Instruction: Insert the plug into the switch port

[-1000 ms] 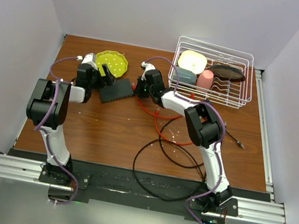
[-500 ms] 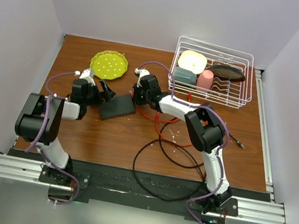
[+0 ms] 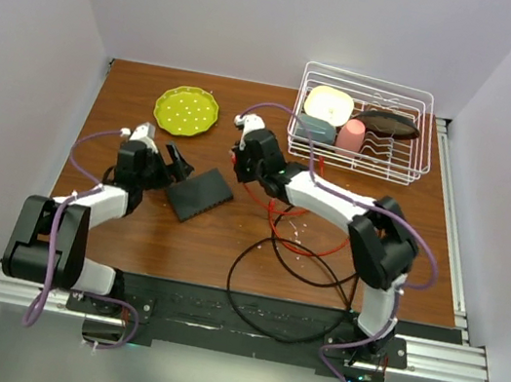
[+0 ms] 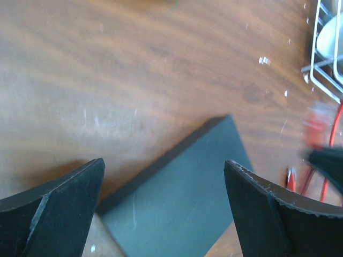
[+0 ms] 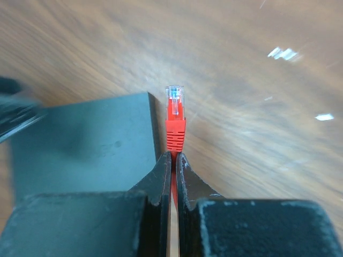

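Observation:
The flat black switch box (image 3: 199, 193) lies on the table; its row of ports does not show in any view. My left gripper (image 3: 173, 162) is open at the box's left corner. In the left wrist view the box (image 4: 177, 198) lies below and between the spread fingers (image 4: 53, 209), and the left gripper (image 4: 163, 162) holds nothing. My right gripper (image 3: 242, 154) is just right of the box's far corner. It (image 5: 173, 155) is shut on the red cable right behind the red plug (image 5: 174, 115). The plug points forward along the box's (image 5: 80, 144) right edge, outside it.
A yellow-green plate (image 3: 187, 110) sits at the far left. A white wire dish rack (image 3: 358, 160) with dishes stands at the far right. Red cable (image 3: 280, 220) and black cable (image 3: 288, 286) loop over the table's centre and front.
The black box has slid toward the near edge, away from the plate, with my left gripper beside it. My right gripper has followed slightly, still holding the plug.

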